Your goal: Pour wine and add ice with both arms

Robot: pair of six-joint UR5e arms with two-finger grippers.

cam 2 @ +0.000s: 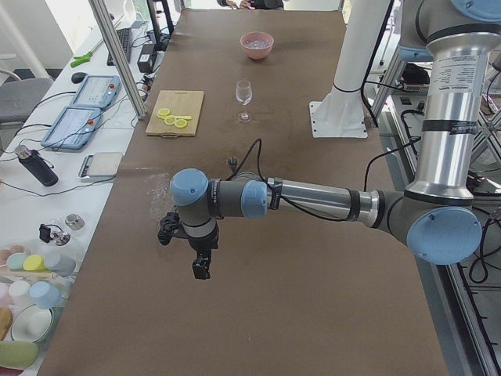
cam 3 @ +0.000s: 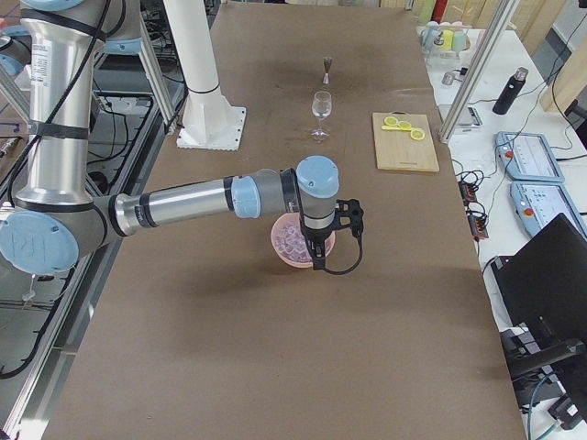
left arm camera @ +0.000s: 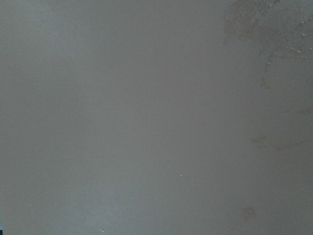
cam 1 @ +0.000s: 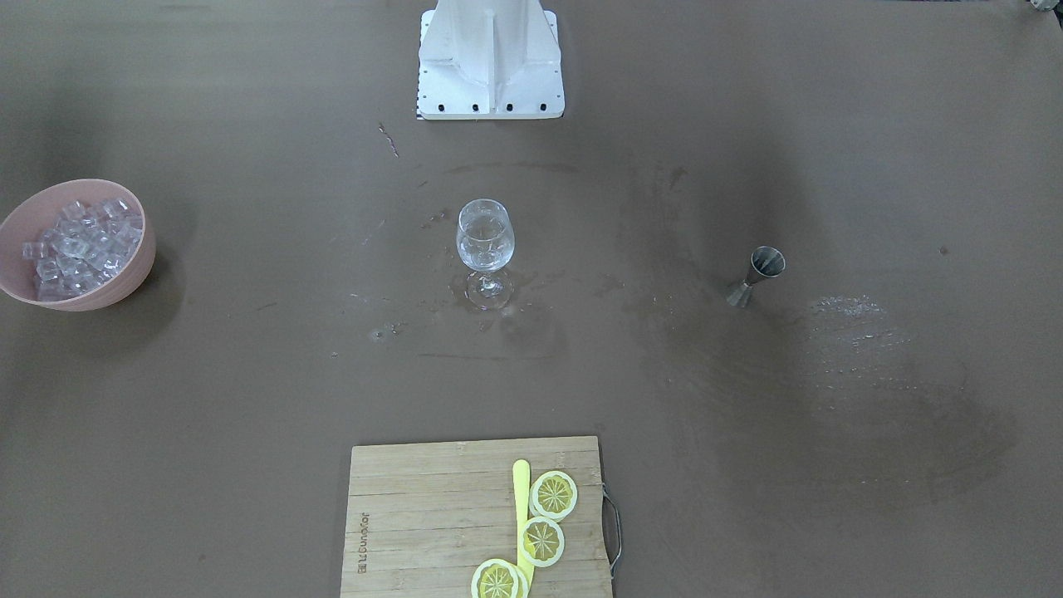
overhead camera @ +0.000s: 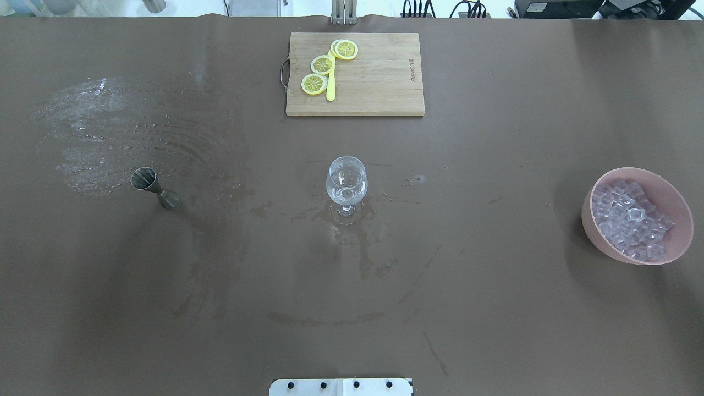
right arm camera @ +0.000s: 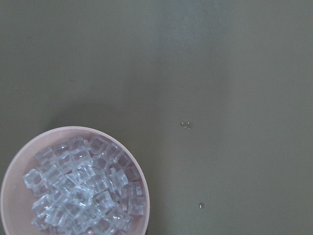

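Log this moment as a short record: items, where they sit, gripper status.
wine glass: upright, centre of table
ice: piled in pink bowl, robot's right side
jigger: upright, robot's left side
cutting board: far edge, lemon slices on it
left gripper: over bare table; open or shut unclear
right gripper: near the bowl; open or shut unclear

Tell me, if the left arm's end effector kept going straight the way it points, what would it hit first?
Probably only the bare brown table. The left end effector points straight down, and its wrist camera shows nothing but tabletop, with faint wet marks in one corner.
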